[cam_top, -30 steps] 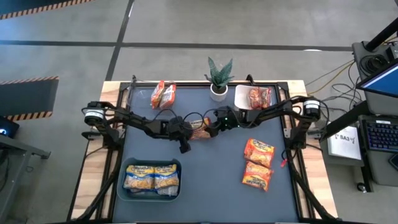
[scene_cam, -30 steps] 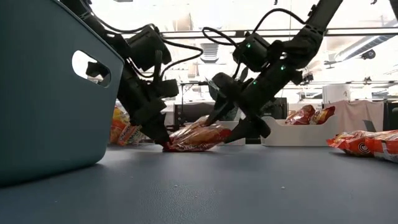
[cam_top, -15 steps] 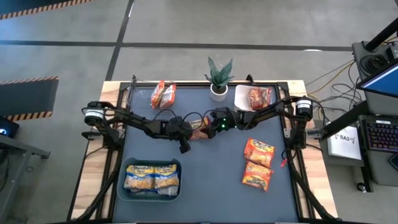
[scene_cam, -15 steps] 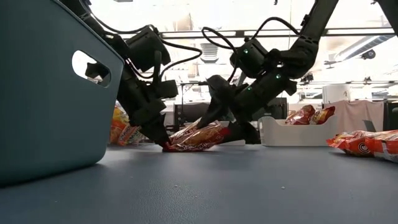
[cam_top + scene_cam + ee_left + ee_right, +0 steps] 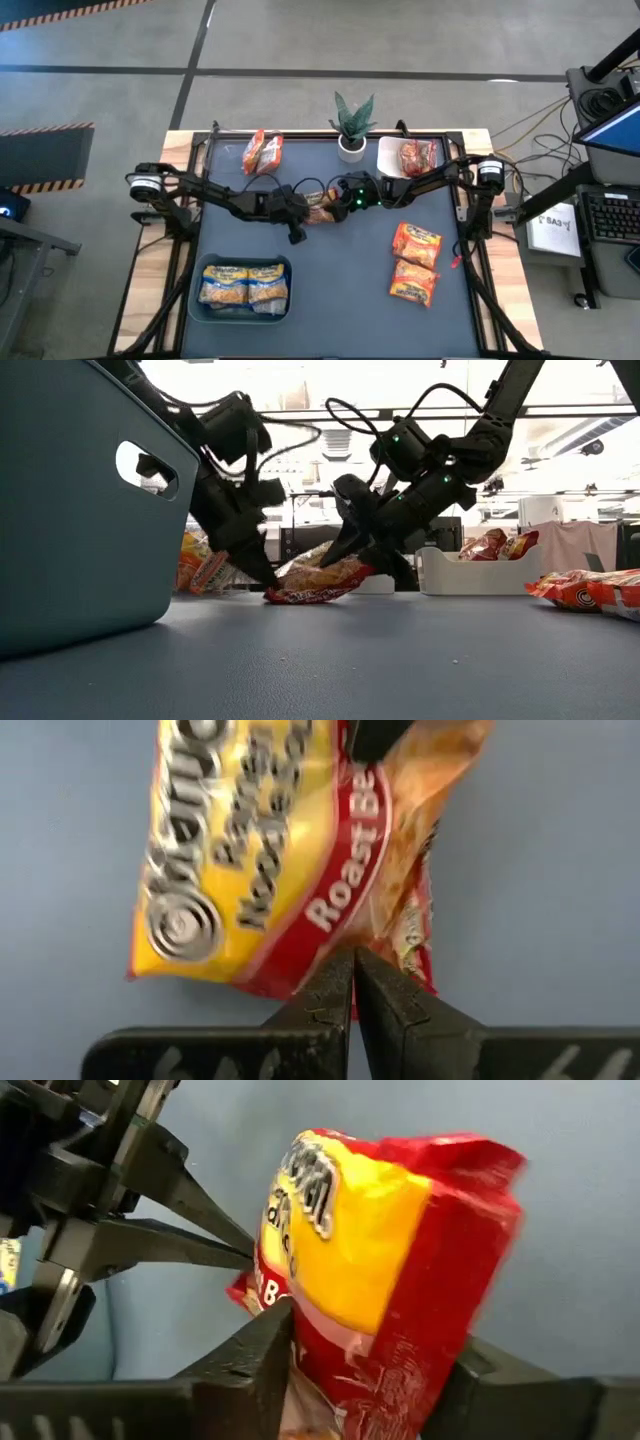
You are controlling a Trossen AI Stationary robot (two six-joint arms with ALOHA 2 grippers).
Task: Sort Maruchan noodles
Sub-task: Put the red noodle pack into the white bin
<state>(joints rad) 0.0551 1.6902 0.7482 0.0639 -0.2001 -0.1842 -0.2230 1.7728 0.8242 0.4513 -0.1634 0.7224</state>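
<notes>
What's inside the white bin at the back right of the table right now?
The white bin holds two red-orange noodle packets, crinkled and lying flat. Whether another packet lies under them cannot be seen from above; the low view shows only their tops over the bin wall.

From above, my 2 wrists cover most of the red packet (image 5: 321, 203) between them. In my left wrist view its top is cut off by the frame edge, so the brand name reads only in part, and the print is smeared. In the low view, my right gripper (image 5: 355, 565) hides the packet's far end.
</notes>
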